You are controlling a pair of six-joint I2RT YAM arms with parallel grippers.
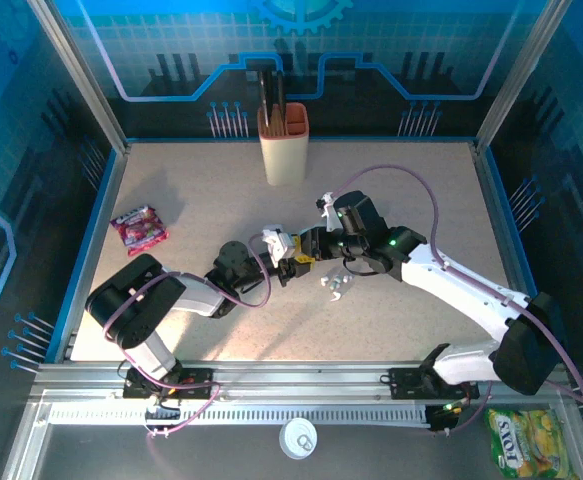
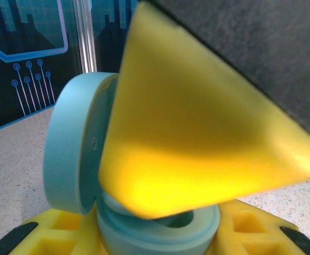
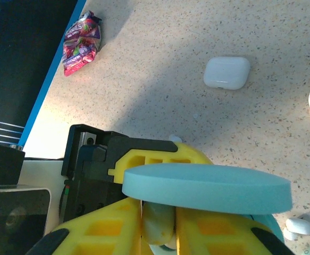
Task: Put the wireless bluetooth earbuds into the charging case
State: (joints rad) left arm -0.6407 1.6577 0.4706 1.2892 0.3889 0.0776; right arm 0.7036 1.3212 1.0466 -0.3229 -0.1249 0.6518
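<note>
The left gripper (image 2: 155, 235) clamped the teal charging case (image 2: 72, 159), lid open, presenting its wells to the near-shut right gripper (image 3: 157, 223), which pinched an apparent earbud (image 3: 157, 228) just above; other earbuds (image 3: 298, 226) lay on the table (image 3: 170, 79).

- A pink snack bag (image 1: 139, 228) lies flat on the speckled table (image 1: 201, 190), close to the left edge.
- A tan pot (image 1: 284, 148) stands up straight near the back of the table. Dark handles (image 1: 271, 95) stick up out of it.
- A small white box with round corners (image 3: 226, 73) lies on the table, well apart from the pink bag.
- A yellow and green snack bag (image 1: 526, 440) lies in the front right corner, off the table.
- A round white thing (image 1: 298, 437) sits at the front, below the table edge.
- Blue walls (image 1: 391, 40) with line drawings stand around the table.
</note>
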